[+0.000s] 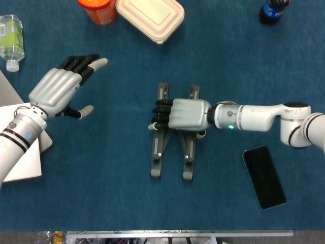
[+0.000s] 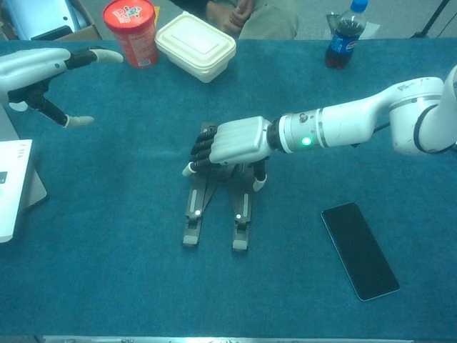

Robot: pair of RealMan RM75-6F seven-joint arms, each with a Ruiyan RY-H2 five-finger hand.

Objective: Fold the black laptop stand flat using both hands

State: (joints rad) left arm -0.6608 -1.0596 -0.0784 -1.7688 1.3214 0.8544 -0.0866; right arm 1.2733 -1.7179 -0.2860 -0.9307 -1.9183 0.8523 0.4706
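The black laptop stand [image 1: 172, 133] lies in the middle of the blue counter [image 1: 101, 193], its two long rails side by side and pointing toward the robot. The right robot hand [image 1: 183, 114] lies on top of it, palm down, with the dark fingers [image 1: 158, 113] curled over the left rail and the thumb at the right rail; it seems to grip the stand, pressing the rails together. The left robot hand [image 1: 58, 91] is well apart, above the counter on the left, fingers spread and holding nothing.

I judge that the stand is light and stiff, made of thin metal or plastic bars with hinges. On the cloth-like counter it may slide when pushed from one side only. A good hold would be on the outside of each rail near the middle, so that both robot hands squeeze inward together. The hinges may pinch or jam if the rails go crooked.

A black phone [image 1: 264, 176] lies to the right, and a cream lunch box [image 1: 151, 17] at the far edge.
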